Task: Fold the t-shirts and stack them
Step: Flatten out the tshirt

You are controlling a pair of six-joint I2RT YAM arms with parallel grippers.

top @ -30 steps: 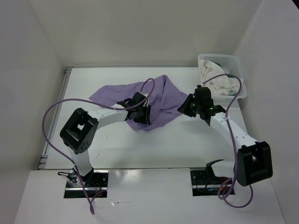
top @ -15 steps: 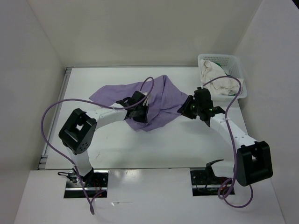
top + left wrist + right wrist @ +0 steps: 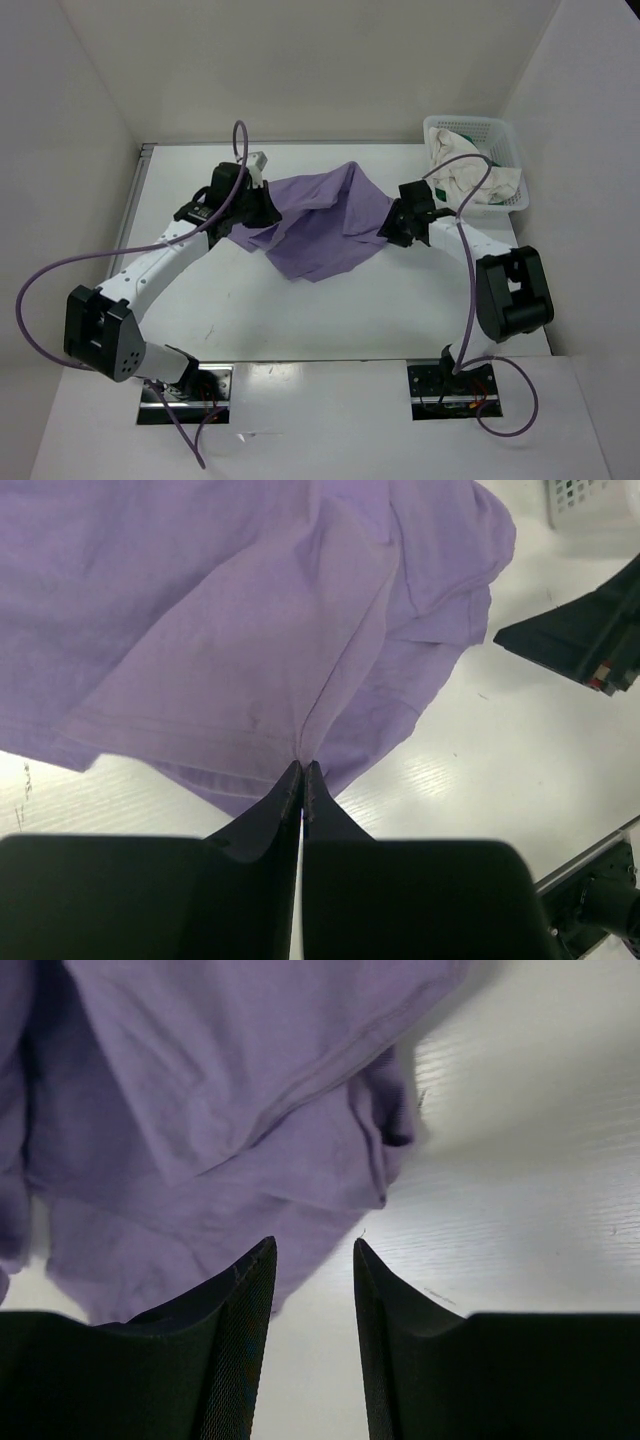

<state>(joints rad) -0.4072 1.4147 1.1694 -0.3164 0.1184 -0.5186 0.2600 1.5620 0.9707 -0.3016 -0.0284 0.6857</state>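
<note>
One lavender-purple t-shirt stretches left to right across the middle of the counter, between your two arms. The left arm's jaws are pressed together on a fold at its left side. The right arm's jaws are spread over bare counter, and the shirt's right edge lies just ahead of them, untouched. The cream-white t-shirt sits bunched in the basket. You cannot make out a green one.
</note>
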